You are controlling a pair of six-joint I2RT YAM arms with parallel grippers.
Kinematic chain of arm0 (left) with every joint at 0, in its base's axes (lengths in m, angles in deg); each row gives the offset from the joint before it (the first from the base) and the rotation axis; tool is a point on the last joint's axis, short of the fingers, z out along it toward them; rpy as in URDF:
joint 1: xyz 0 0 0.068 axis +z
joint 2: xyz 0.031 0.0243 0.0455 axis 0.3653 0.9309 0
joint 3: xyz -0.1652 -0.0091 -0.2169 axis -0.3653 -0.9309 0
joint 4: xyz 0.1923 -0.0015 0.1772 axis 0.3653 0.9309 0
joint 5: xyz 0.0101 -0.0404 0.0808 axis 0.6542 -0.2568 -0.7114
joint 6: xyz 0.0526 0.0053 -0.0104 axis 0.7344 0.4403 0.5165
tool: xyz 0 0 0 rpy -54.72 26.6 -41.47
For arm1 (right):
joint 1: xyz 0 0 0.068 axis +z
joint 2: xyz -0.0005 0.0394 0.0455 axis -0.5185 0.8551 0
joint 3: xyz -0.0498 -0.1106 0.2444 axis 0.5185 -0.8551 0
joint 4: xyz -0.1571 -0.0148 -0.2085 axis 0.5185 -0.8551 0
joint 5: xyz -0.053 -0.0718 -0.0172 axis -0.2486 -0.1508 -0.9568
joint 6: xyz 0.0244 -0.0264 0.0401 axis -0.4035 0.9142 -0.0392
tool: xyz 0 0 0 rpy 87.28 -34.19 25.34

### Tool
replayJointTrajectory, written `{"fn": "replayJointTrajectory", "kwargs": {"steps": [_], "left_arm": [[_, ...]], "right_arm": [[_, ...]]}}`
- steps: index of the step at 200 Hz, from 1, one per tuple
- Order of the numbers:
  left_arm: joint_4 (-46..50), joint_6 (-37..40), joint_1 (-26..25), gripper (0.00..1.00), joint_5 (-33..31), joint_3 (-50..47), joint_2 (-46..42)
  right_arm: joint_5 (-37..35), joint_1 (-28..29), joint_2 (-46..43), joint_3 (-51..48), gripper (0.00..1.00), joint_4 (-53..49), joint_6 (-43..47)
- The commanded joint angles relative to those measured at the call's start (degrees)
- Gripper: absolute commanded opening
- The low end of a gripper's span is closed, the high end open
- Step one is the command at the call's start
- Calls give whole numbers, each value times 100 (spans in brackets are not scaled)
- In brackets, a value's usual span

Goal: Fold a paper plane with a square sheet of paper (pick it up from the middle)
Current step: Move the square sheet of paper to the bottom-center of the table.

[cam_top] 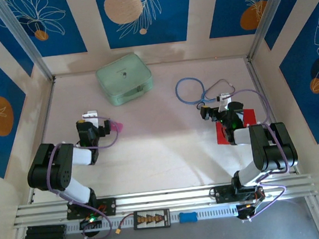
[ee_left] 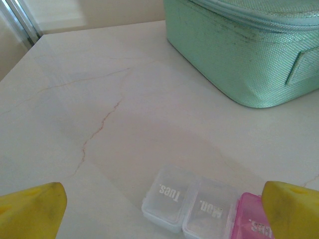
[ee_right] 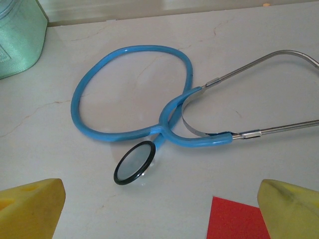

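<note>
The right gripper (ee_right: 160, 194) gapes wide, the square sheet of paper (ee_right: 233, 221) just behind its fingertips; the left gripper (ee_left: 162, 199), also wide, is well apart.

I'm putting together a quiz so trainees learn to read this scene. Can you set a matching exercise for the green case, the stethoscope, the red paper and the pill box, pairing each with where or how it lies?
Things:
1. green case
2. stethoscope
3. red paper
4. pill box

Places or states:
A. flat on the table, partly under the right arm
B. back of the table, left of middle
C. right in front of the left claw
D. blue tube coiled in a loop, right half of the table

Pairs: 1-B, 2-D, 3-A, 4-C
</note>
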Motion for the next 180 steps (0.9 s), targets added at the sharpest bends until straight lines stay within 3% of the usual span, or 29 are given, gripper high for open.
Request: {"fn": "replayJointTrajectory", "kwargs": {"steps": [1, 180], "left_arm": [[-176, 57, 50, 100, 98, 61, -35], [-365, 21, 51, 100, 24, -29, -37]], "right_arm": [[104, -33, -21, 99, 99, -12, 7], [-164, 61, -123, 22, 100, 60, 25]]}}
